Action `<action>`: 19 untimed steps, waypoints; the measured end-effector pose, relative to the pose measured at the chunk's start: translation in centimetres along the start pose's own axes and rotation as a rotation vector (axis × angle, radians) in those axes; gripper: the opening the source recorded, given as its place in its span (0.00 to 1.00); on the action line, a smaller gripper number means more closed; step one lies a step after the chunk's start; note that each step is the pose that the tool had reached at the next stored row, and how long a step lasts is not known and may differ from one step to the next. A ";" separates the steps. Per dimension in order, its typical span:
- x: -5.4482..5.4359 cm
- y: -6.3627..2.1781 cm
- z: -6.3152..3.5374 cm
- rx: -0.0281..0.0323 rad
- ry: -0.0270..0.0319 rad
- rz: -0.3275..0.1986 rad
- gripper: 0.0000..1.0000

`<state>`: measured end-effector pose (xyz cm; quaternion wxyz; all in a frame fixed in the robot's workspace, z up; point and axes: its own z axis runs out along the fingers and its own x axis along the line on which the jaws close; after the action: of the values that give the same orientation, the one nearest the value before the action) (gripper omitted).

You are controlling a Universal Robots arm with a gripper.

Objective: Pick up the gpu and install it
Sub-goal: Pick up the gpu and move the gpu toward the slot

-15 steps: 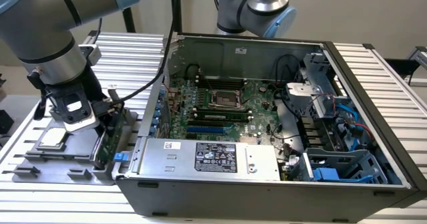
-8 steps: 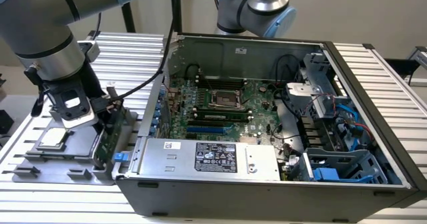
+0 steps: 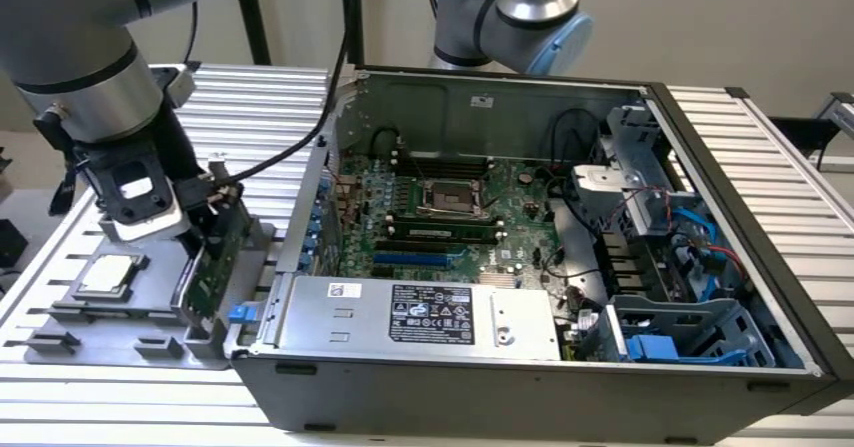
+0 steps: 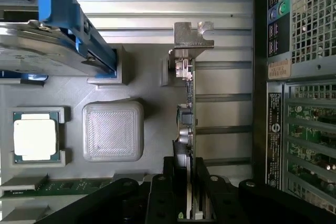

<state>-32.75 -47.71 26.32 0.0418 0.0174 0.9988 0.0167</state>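
The gpu stands on edge in the grey holder tray, just off the open computer case on the exterior view's left. My gripper comes down on it from above. In the wrist view the gpu appears edge-on, green board thin, its silver bracket at the far end. The black fingers of my gripper sit tight on both faces of the card, shut on it. Whether the card has left its slot in the tray I cannot tell.
The tray also holds a square silver CPU chip, a hard drive with blue rails and a memory stick. Inside the case lie the motherboard, blue slots and a power supply. A second arm stands behind.
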 end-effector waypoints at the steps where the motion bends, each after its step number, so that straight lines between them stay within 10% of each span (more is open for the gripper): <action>1: 0.0 0.01 -0.35 0.0000 0.0003 0.000 0.27; 19: -1.8 0.33 -8.36 0.0000 0.0069 -0.003 0.27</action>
<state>-31.62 -47.71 34.82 0.0384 0.0158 0.9990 0.0167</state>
